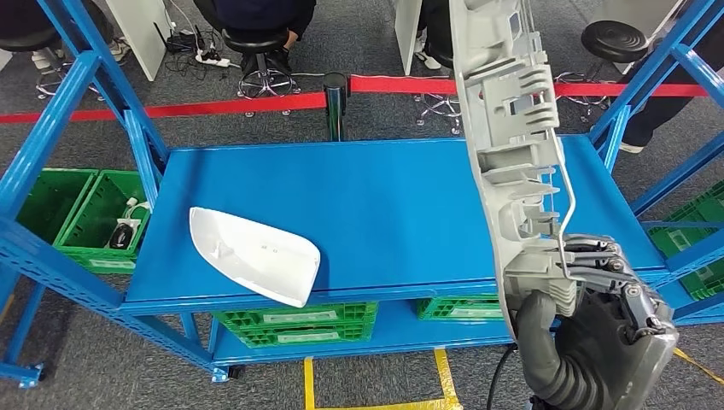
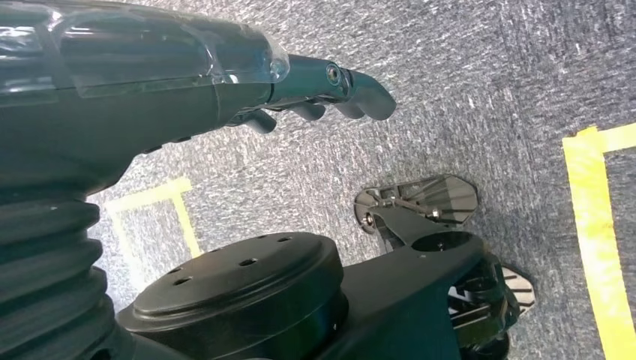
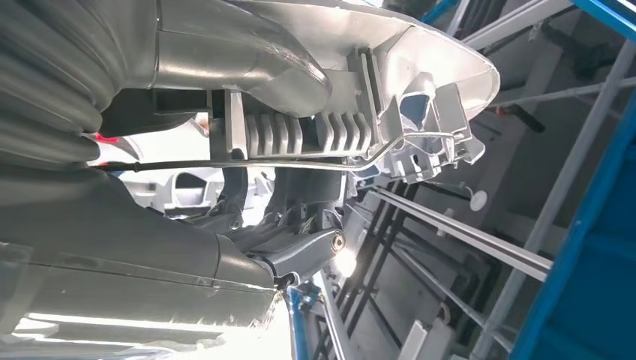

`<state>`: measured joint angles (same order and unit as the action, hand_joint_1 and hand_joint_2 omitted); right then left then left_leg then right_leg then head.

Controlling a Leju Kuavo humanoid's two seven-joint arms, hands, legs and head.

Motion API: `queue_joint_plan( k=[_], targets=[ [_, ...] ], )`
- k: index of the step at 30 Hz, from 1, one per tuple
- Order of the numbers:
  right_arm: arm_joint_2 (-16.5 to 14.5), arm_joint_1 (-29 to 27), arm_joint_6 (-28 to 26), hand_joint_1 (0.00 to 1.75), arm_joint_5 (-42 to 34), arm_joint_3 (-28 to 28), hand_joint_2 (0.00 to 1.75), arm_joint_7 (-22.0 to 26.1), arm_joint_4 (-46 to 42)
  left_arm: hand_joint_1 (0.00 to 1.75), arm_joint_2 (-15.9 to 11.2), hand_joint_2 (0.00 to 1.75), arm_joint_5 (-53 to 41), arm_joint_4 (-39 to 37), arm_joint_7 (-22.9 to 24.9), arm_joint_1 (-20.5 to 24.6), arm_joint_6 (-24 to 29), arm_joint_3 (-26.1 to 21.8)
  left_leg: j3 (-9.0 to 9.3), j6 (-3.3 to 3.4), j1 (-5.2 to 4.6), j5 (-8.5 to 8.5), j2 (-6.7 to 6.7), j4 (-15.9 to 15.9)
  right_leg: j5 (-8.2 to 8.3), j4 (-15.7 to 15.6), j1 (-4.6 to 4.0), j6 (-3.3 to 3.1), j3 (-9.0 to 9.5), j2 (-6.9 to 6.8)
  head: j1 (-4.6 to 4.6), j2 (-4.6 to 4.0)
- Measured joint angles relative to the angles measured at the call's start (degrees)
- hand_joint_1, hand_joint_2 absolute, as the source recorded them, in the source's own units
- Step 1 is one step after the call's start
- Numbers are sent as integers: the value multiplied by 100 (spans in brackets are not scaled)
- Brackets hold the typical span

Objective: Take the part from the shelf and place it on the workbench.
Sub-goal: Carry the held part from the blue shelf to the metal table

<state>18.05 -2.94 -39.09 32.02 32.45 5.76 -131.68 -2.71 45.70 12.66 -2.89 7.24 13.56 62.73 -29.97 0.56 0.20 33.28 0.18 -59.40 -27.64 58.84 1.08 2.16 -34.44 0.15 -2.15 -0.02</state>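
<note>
Part (image 1: 512,145), the long grey ribbed moulding with a thin wire rod along it, stands nearly upright in your right hand (image 1: 598,333), whose fingers (image 1: 610,265) and thumb grip its lower end. You see it reaching from the hand up past the picture's top edge, over the right end of the blue bench (image 1: 384,213). From the right wrist you see the same grip: the thumb lies over the part's (image 3: 360,127) ribs and the dark fingers (image 3: 292,247) wrap beneath it.

Most of the bench top is bare between the part and a white shell (image 1: 252,254), which lies flat near the front left edge, well apart from your hand. Blue uprights (image 1: 98,111) frame both ends. Green crates (image 1: 294,323) sit under the bench and another (image 1: 77,218) to its left. A red tape barrier (image 1: 230,107) on a black post (image 1: 335,102) runs behind the bench, with stools and seated people beyond.

Your left hand (image 2: 330,90) hangs over grey carpet with yellow tape (image 2: 596,225), fingers open and nearly straight and holding nothing.
</note>
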Motion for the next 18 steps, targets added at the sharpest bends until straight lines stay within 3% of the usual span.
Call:
queue_joint_plan(
  k=[6,8,13,18],
  targets=[
    [0,80,83,175,-598,76,175,59,8,0,19,175,-27,0,-14,0,-5,0,-1,0,0,0,0,0,0,0,0,0,0,-1,0,0],
    [2,120,310,175,-1162,93,175,230,8,0,24,175,-28,0,-2,0,-31,0,0,0,1,0,1,0,0,0,0,0,0,0,1,0],
    [4,223,1494,175,-3409,103,175,861,11,0,44,175,-28,0,30,0,-84,0,0,-1,1,1,1,0,0,0,0,0,0,1,-1,0],
    [5,317,2587,175,-4971,107,175,1231,24,0,57,175,-32,0,43,0,-91,0,0,-1,3,1,-2,0,-1,0,-2,-1,0,-1,5,0]
  ],
)
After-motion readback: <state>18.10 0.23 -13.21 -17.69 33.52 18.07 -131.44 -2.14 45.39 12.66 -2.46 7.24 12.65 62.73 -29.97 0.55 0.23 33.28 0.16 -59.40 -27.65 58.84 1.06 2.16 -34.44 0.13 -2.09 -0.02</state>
